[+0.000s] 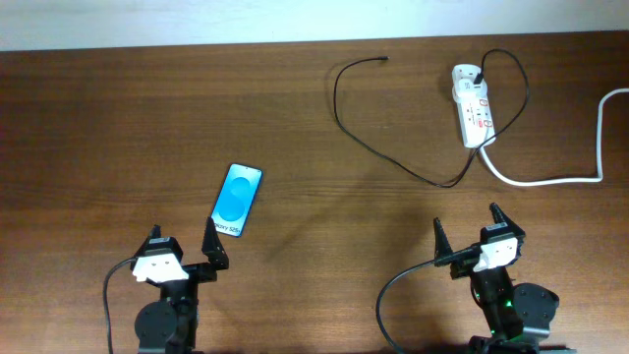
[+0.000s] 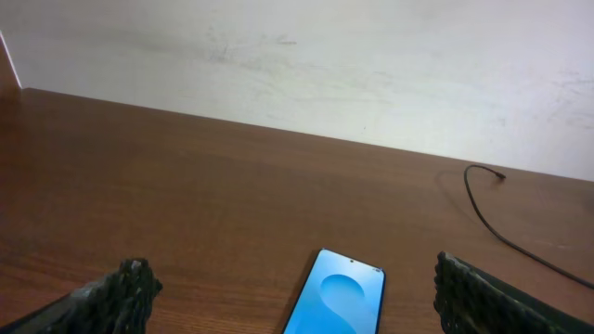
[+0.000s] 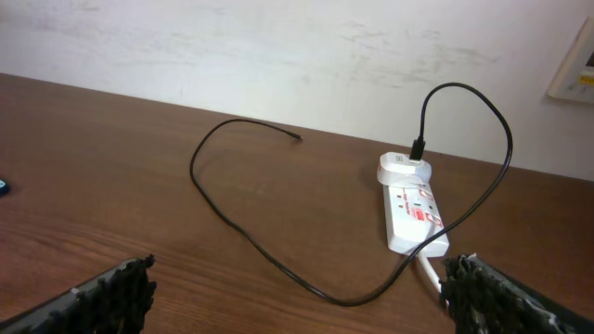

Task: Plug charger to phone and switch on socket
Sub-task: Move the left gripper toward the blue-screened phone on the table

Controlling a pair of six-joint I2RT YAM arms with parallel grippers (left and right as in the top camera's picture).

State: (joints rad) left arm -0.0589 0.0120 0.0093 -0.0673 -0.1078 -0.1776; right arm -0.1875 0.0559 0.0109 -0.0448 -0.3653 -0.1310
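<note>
The phone (image 1: 237, 200) lies flat on the table at centre left, blue screen up, dark text line at its near end. It also shows in the left wrist view (image 2: 339, 299), ahead between the fingers. My left gripper (image 1: 183, 244) is open and empty, just short of the phone. The black charger cable (image 1: 344, 116) loops across the table's far middle, its free tip (image 1: 384, 59) at the back, its other end plugged into the white socket (image 1: 473, 106) at the far right. In the right wrist view I see the cable (image 3: 243, 232) and socket (image 3: 413, 206). My right gripper (image 1: 468, 234) is open and empty, well short of them.
The socket's thick white cord (image 1: 550, 179) runs right and up off the table's right edge. A pale wall (image 2: 325, 56) stands behind the table's far edge. A white wall fitting (image 3: 577, 65) shows at the right.
</note>
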